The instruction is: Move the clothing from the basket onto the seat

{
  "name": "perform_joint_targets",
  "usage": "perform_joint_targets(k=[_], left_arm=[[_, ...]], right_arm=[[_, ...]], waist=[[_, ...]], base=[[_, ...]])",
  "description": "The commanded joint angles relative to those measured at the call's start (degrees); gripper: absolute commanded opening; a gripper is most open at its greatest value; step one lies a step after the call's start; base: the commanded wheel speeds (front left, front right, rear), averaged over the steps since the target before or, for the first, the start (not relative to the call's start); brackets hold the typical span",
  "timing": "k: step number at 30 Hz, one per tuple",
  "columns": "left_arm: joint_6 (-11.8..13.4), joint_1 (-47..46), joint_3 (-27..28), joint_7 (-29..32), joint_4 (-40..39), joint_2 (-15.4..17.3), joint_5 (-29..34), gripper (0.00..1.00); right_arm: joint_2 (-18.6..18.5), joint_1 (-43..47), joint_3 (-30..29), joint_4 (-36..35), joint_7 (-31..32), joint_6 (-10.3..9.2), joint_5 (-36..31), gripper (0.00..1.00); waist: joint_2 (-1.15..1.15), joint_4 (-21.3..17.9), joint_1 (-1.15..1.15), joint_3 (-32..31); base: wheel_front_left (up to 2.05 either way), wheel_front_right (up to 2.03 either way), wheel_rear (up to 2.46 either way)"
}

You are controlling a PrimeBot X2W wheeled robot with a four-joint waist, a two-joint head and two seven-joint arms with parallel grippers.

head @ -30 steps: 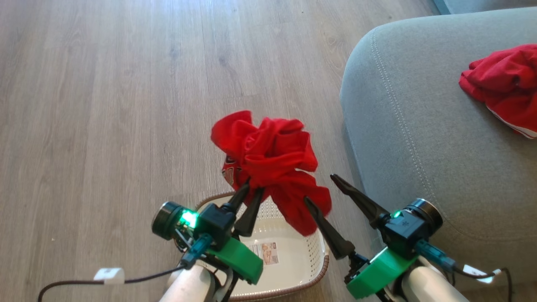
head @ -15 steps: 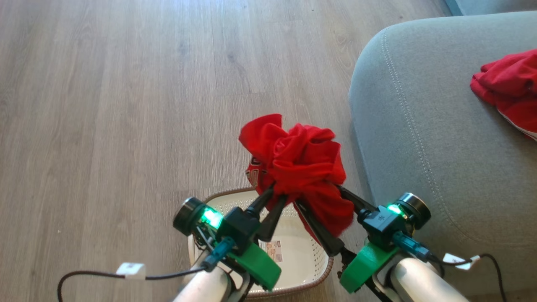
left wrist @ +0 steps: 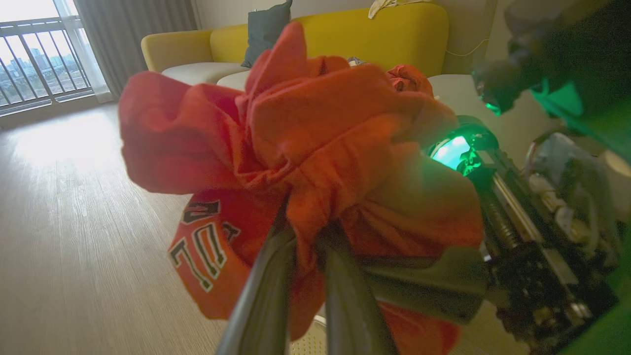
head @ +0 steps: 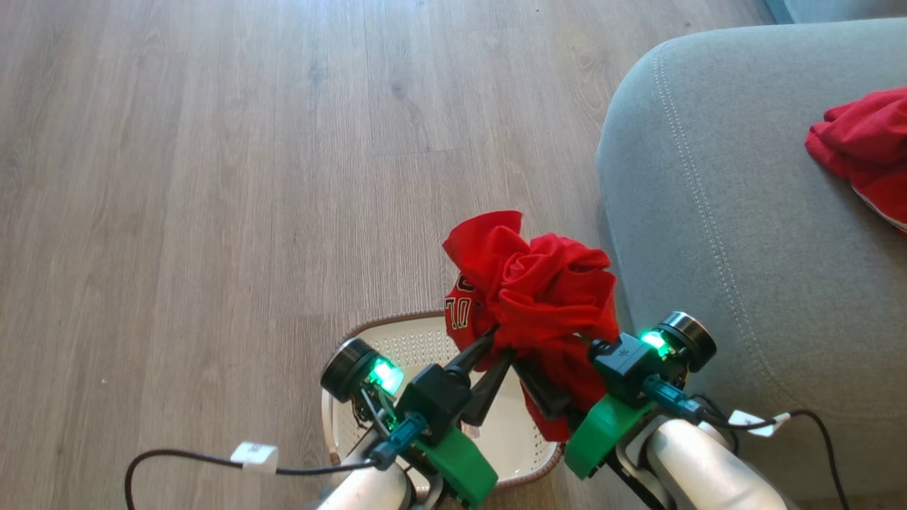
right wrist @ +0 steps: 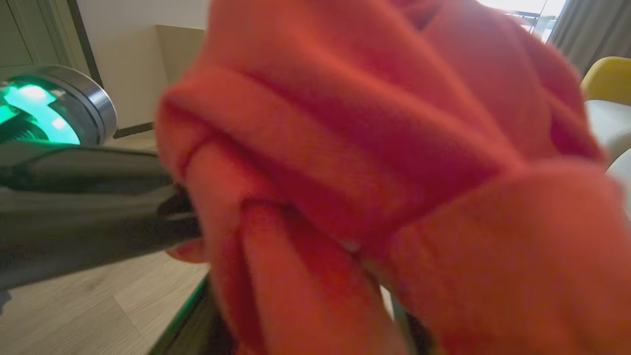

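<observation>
A: left claw?
B: clamped on red garment, held up over basket, just beside seat.
A: right claw?
B: wide, fingers astride same bundle. second garment lies on seat.

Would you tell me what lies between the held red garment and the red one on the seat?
In the head view, a bare stretch of the seat, crossed by its pale stitched seam, separates the held garment from the resting garment.
</observation>
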Motion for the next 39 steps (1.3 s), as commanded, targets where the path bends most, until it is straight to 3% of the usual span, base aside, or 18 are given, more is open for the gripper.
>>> perform_joint_targets(k=[1, 5, 6, 7, 8, 19, 20, 21, 22, 23, 39], left_arm=[[-0.1, -2.9, 1.1, -0.5, -1.5, 0.0, -0.8, 0.0], [0.1, -3.0, 0.5, -0.5, -1.2, 0.0, -1.1, 0.0], [0.1, -3.0, 0.4, -0.5, -1.1, 0.0, -1.1, 0.0], [0.1, -3.0, 0.4, -0.5, -1.0, 0.0, -1.2, 0.0], [0.2, -3.1, 0.3, -0.5, -1.0, 0.0, -1.2, 0.0], [0.5, -3.2, 0.3, -0.5, -0.7, 0.0, -1.4, 0.0], [0.6, -3.1, 0.3, -0.5, -0.6, 0.0, -1.4, 0.16], [0.8, -3.2, 0.4, -0.5, -0.5, 0.0, -1.1, 0.42], [1.0, -3.1, 0.6, -0.5, -0.3, 0.0, -0.9, 0.94], [1.3, -3.1, 0.8, -0.5, -0.2, 0.0, -0.7, 1.0], [1.9, -0.9, 3.1, -0.5, 1.2, 0.0, 0.4, 1.0]], right_arm=[[0.8, -2.4, 0.9, -1.5, -0.4, -0.01, -0.3, 1.0], [1.4, -2.5, 0.8, -1.1, -0.4, -0.01, -0.3, 1.0], [1.6, -2.5, 0.6, -1.1, -0.4, -0.01, -0.1, 0.59], [1.7, -2.4, 0.5, -1.0, -0.4, -0.01, 0.0, 0.25], [1.8, -2.4, 0.3, -1.0, -0.4, -0.01, 0.0, 0.0], [2.5, -2.1, -1.2, -2.2, -0.4, -0.01, -0.5, 0.0], [2.6, -1.9, -1.7, -2.5, -0.4, -0.01, -0.7, 0.0], [2.6, -1.8, -1.9, -2.7, -0.4, -0.01, -0.9, 0.0], [2.7, -1.7, -2.2, -2.9, -0.4, -0.01, -1.1, 0.0], [2.8, -1.6, -2.6, -3.0, -0.4, -0.01, -1.2, 0.0], [2.8, 2.1, -12.2, -6.5, -0.4, -0.01, -3.9, 0.0]], waist=[[0.0, 0.1, 0.0, 0.0], [0.0, 0.3, 0.0, 0.1], [0.0, 0.4, 0.0, 0.1], [0.0, 0.4, 0.0, 0.1], [0.0, 0.4, 0.0, 0.1], [0.0, 0.3, 0.0, 0.3], [0.0, 0.3, 0.0, 0.3], [0.0, 0.2, 0.0, 0.2], [0.0, 0.2, 0.0, 0.2], [0.0, 0.1, 0.0, 0.1], [0.0, -0.4, 0.0, -1.7]], base=[[0.0, 0.0, 0.0], [0.0, 0.0, 0.0], [0.0, 0.0, 0.0], [0.0, 0.0, 0.0], [0.0, 0.0, 0.0], [0.0, 0.0, 0.0], [0.0, 0.0, 0.0], [0.0, 0.0, 0.0], [0.0, 0.0, 0.0], [0.0, 0.0, 0.0], [0.0, 0.0, 0.0]])
